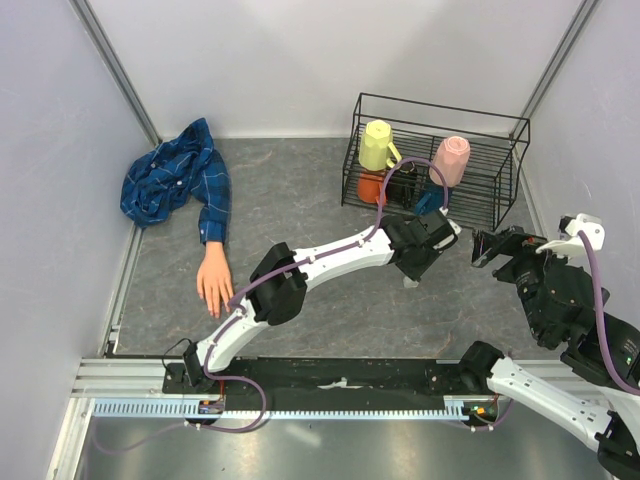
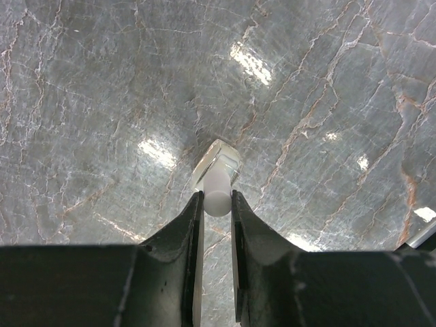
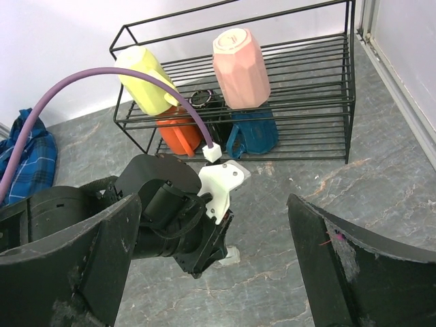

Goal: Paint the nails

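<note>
The left tool [image 2: 216, 201] is clamped on the white cap [image 2: 216, 191] of a small bottle [image 2: 219, 162], its two dark fingers [image 2: 187, 238] pressing the cap from either side while the clear bottle stands upright on the grey marbled worktop [image 2: 102, 102]. Seen from overhead, the left arm [image 1: 320, 258] reaches diagonally from its base at the near left to the middle-right of the worktop, just in front of a black wire rack [image 1: 490, 175]. The right tool [image 1: 485, 250] hangs near that spot, to its right, with its jaws spread wide and nothing between them (its own wrist camera looks straight at the left tool and the bottle under it). The nails [image 1: 214, 306] are well apart from both tools, at the left side of the worktop. They sit at the fingertips of a pale peach mannequin hand [image 1: 214, 275] that lies flat with its fingers pointing toward the near edge, and they are too small to make out singly. The hand comes out of a blue plaid sleeve [image 1: 213, 205], and the rest of the shirt [image 1: 165, 180] lies crumpled near the far left corner. In the rack, a yellow cup [image 1: 377, 145] and a pink cup [image 1: 452, 158] rest tilted on the upper shelf, with an orange cup [image 3: 178, 133] and a blue cup [image 3: 253, 136] below them
</note>
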`<action>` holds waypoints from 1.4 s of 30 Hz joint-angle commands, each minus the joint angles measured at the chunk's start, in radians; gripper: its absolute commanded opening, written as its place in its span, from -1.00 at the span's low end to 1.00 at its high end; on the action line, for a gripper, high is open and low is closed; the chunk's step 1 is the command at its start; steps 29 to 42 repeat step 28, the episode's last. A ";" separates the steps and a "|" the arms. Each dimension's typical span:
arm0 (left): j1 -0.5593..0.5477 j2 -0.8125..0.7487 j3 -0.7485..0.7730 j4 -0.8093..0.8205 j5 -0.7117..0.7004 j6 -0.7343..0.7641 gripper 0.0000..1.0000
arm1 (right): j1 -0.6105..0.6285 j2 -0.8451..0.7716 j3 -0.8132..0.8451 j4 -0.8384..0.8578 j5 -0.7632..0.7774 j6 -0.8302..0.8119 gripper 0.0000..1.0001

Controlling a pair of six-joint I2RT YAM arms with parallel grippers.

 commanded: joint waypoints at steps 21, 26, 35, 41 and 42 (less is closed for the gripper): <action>0.031 -0.724 -0.043 -0.037 -0.252 0.041 0.81 | 0.000 0.278 0.437 -0.114 -0.033 -0.167 0.96; 0.031 -0.981 -0.114 -0.008 -0.254 0.067 0.93 | 0.000 0.363 0.579 -0.079 -0.111 -0.229 0.96; 0.031 -1.088 -0.151 0.029 -0.243 0.076 0.96 | 0.000 0.384 0.618 -0.051 -0.154 -0.250 0.96; 0.031 -1.088 -0.151 0.029 -0.243 0.076 0.96 | 0.000 0.384 0.618 -0.051 -0.154 -0.250 0.96; 0.031 -1.088 -0.151 0.029 -0.243 0.076 0.96 | 0.000 0.384 0.618 -0.051 -0.154 -0.250 0.96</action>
